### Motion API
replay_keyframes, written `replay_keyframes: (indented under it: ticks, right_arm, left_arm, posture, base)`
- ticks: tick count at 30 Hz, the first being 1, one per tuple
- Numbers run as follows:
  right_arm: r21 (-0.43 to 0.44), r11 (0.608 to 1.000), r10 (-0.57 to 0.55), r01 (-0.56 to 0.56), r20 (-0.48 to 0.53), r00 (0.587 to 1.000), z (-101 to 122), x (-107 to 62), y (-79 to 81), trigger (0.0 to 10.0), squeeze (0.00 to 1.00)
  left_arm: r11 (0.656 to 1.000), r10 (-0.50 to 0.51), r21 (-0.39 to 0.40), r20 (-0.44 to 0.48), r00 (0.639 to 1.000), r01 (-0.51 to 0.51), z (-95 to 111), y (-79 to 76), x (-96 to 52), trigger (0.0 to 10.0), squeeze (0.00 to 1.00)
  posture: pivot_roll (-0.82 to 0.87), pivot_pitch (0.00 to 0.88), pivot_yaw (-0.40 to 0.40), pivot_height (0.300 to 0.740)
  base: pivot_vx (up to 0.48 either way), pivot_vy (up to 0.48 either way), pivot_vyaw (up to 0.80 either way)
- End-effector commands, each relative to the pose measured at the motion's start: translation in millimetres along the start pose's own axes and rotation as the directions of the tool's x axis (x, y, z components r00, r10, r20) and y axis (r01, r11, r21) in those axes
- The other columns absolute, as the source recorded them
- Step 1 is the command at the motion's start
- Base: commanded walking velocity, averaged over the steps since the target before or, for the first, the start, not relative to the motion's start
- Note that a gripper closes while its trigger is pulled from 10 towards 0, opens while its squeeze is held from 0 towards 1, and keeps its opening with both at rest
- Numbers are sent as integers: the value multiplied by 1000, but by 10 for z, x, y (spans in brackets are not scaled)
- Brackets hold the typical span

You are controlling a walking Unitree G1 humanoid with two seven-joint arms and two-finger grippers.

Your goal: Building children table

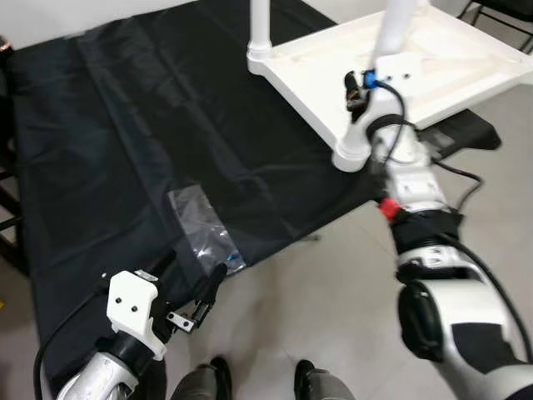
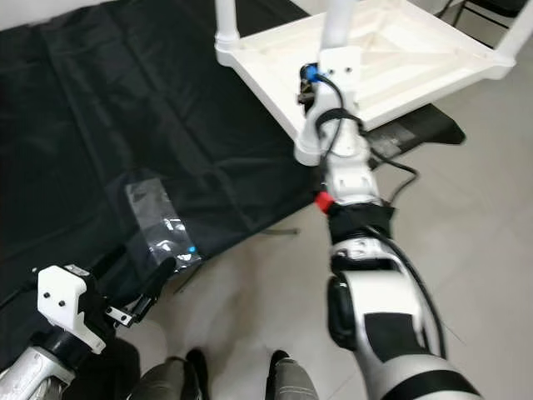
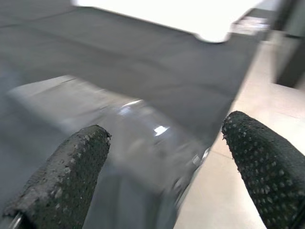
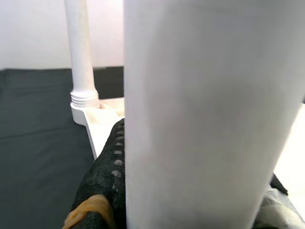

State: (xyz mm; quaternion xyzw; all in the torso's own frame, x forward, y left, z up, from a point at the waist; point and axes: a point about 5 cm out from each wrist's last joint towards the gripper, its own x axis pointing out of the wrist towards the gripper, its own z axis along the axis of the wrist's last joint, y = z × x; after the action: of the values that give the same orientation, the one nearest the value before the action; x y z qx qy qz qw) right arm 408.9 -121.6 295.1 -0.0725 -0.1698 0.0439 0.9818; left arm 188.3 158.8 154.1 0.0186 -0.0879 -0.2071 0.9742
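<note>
The white children's table lies upside down on a black cloth, legs pointing up. My right gripper is shut on one white leg near the table's front corner, with a black finger pressed to its side. A second leg stands screwed into the far left corner. Low at the near left, my left gripper is open, its fingers spread just above a clear plastic bag lying on the cloth's near edge.
Light tiled floor runs in front of the cloth. A round corner socket of the table overhangs the cloth edge. The black cloth's right end shows under the table's right side, and chair legs stand at the far right.
</note>
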Motion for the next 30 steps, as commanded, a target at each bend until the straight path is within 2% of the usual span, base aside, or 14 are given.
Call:
replay_keyframes:
  ticks: [1,9,11,13,14,15,16,17,19,20,27,28,29,30]
  right_arm:
    - [-30,992,116,-120,-117,986,-296,-70,290,0,0]
    - [-3,995,100,-101,-67,993,-157,-7,506,0,0]
    - [56,982,183,-182,-22,983,-95,-17,699,0,0]
    - [122,934,329,-334,64,942,22,-86,1024,0,0]
    - [122,934,329,-334,64,942,22,-86,1024,0,0]
    - [160,885,423,-438,120,898,98,-153,1216,0,0]
    - [160,885,423,-438,120,898,98,-153,1216,0,0]
    - [206,799,536,-564,181,825,180,-262,1444,0,0]
    - [244,660,664,-711,254,704,286,-447,1735,0,0]
    - [248,618,696,-746,267,666,312,-513,1820,0,0]
    - [241,567,737,-787,277,616,312,-690,1995,0,0]
    - [243,561,742,-791,276,611,303,-714,2014,4000,0]
    - [247,580,733,-777,259,629,265,-710,2000,10000,0]
    - [247,580,733,-777,259,629,265,-710,2000,10000,0]
  left_arm:
    - [1000,5,13,-23,1000,-5,-41,5,-32,10000,0]
    - [1000,12,12,-22,1000,-12,-38,-4,-33,10000,0]
    - [1000,13,13,-21,1000,-12,-38,-7,-32,10000,0]
    - [1000,14,13,-21,1000,-13,-37,-6,-31,10000,0]
    - [1000,14,13,-21,1000,-13,-37,-6,-31,10000,0]
    - [1000,14,13,-21,1000,-14,-38,-5,-31,10000,0]
    - [1000,14,13,-21,1000,-14,-38,-5,-31,10000,0]
    - [1000,15,13,-21,1000,-14,-39,-4,-31,10000,0]
    - [1000,15,14,-21,1000,-15,-41,-4,-29,10000,0]
    - [1000,15,14,-21,1000,-15,-41,-4,-29,10000,0]
    - [1000,17,15,-19,1000,-17,-47,-3,-15,10000,0]
    - [1000,18,15,-19,1000,-18,-47,-3,-12,10000,0]
    - [1000,19,15,-18,1000,-19,-48,-2,-9,10000,0]
    - [1000,19,15,-18,1000,-19,-48,-2,-9,10000,0]
  posture:
    - [64,298,-12,740]
    - [63,295,-20,740]
    - [63,296,-19,740]
    - [62,298,-18,740]
    - [62,298,-18,740]
    - [62,298,-18,740]
    - [62,298,-18,740]
    - [59,298,-18,740]
    - [58,296,-18,740]
    - [58,296,-18,740]
    - [52,291,-23,740]
    - [52,291,-23,740]
    - [52,290,-24,740]
    - [52,290,-24,740]
  base:
    - [0,0,0]
    - [0,0,0]
    - [0,0,0]
    - [0,0,0]
    - [0,0,0]
    - [0,0,0]
    - [0,0,0]
    - [0,0,0]
    - [0,0,0]
    - [0,0,0]
    - [0,0,0]
    - [0,0,0]
    - [0,0,0]
    - [0,0,0]
